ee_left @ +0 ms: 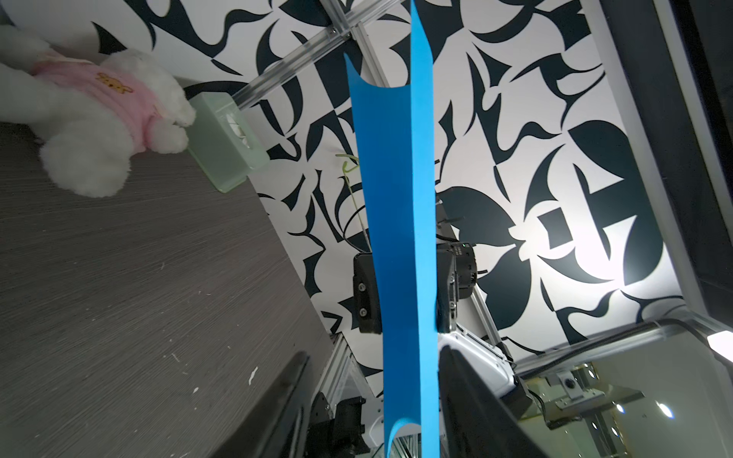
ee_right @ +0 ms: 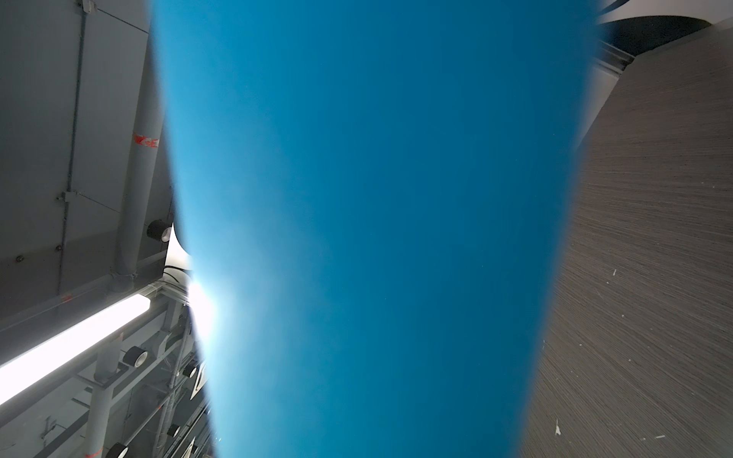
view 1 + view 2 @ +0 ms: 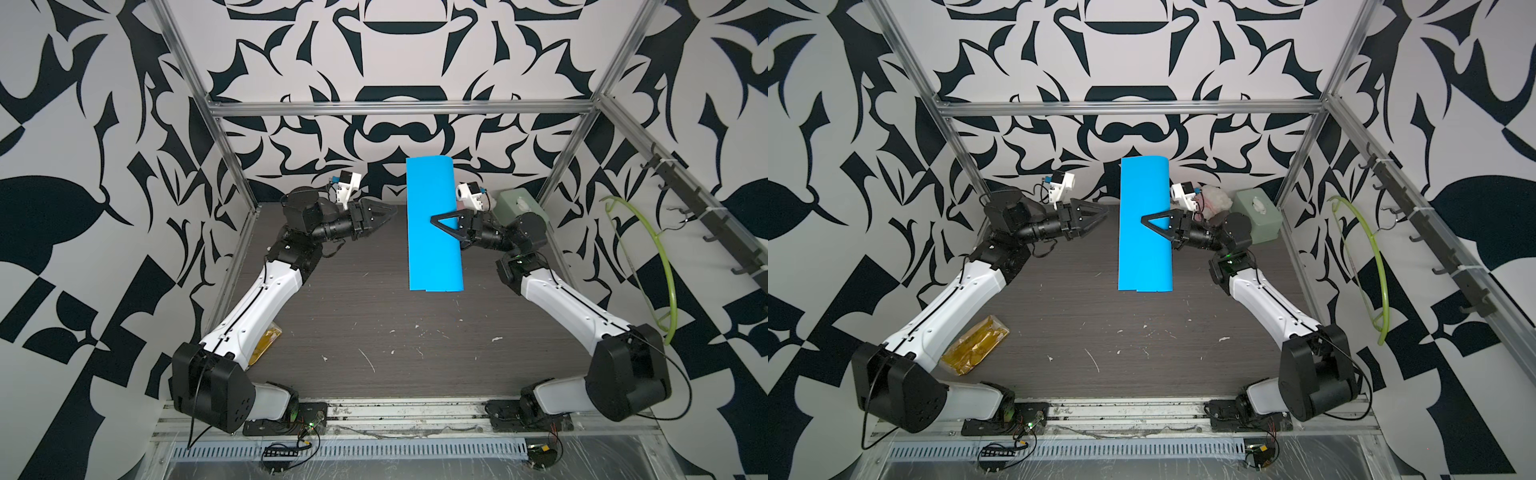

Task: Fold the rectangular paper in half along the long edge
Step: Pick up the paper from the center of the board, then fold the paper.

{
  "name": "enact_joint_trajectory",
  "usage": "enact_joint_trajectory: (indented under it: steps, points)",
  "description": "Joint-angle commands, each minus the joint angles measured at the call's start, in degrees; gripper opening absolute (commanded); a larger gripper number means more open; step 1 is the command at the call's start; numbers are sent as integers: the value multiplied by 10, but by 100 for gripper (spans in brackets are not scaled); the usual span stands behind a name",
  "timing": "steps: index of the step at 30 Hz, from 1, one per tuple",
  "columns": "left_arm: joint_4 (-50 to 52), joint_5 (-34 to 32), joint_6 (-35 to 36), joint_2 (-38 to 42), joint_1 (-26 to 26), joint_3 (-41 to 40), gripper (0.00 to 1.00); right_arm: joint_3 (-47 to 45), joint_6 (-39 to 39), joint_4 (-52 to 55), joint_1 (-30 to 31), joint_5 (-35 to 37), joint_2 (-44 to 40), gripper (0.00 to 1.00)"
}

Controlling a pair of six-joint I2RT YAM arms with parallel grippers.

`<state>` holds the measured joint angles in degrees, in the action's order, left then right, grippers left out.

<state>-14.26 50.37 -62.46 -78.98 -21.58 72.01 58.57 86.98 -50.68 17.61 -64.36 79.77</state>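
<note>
Above the far middle of the worktop [image 3: 374, 332] the rectangular paper [image 3: 430, 249] hangs doubled, light, floppy and easily creased by our judgement, pinched mid-length by the right gripper [image 3: 436, 222], while the left gripper [image 3: 388, 212] gapes empty near its open long side, where we would grip.

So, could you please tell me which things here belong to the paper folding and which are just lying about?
Job in hand: the rectangular paper, held up by the right gripper; the left gripper, open and apart from it.

Lying about: pale green tissue box, white plush toy, yellow packet, green hanger.
</note>
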Motion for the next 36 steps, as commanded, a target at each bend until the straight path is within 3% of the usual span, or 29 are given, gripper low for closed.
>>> enact_joint_trajectory:
  steps: [1, 7, 29, 31, 34, 36]
  points:
    - [-49, 33, -37, 3, -3, 12, 55, 27, -27, 10, -2, -10, -16, 48]
    - [-69, 34, -52, -1, -21, 8, 48, 27, -27, 6, -2, -4, -7, 49]
    - [-43, 37, -50, -18, -45, 3, 43, 37, -39, 15, -4, -2, -3, 48]
    - [-42, 37, -50, -18, -45, 2, 39, 38, -38, 15, -5, -2, -1, 48]
    - [-40, 38, -47, -16, -45, 2, 23, 39, -38, 15, -5, -2, 0, 49]
    - [-32, 36, -42, -15, -45, 5, 7, 37, -39, 15, -5, -1, 1, 49]
